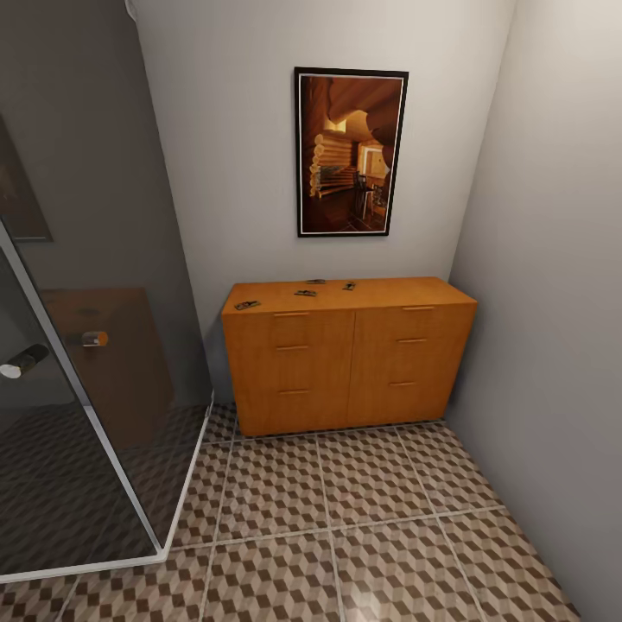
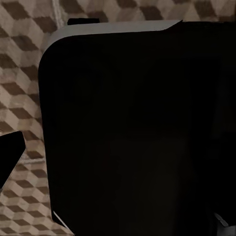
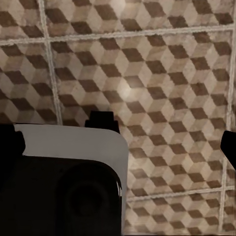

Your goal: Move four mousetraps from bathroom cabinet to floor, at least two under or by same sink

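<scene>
The bathroom floor [image 1: 363,518], tiled in a brown, beige and white cube print with pale grout, spreads across the lower half of the head view and also fills the background of both wrist views. At the left stands a glass shower screen [image 1: 95,345] in a white frame. Grey walls close the corner, with a dark-framed picture [image 1: 350,151] hung on the far one.

Against that far wall sits the cabinet [image 1: 345,358], a low orange-brown chest with bar handles, its drawers all closed. On its top lie the mousetraps [image 1: 305,293]: four small flat pieces scattered across the left and middle of the surface, one near the front left corner [image 1: 247,305], one further in, and two toward the back edge [image 1: 349,286]. They are too small here to make out wire or marking.

The wrist views look down past dark robot bodywork at the tiles; whether either pair of jaws is apart or together cannot be told.

The step in hand seems to be the approach: the robot faces the cabinet from well apart, and nothing is picked up yet. The next move likely calls for driving closer until the top is within reach, then raising one arm over the nearest trap at the front left. A flat board on a flat top probably needs a careful edge grasp.
</scene>
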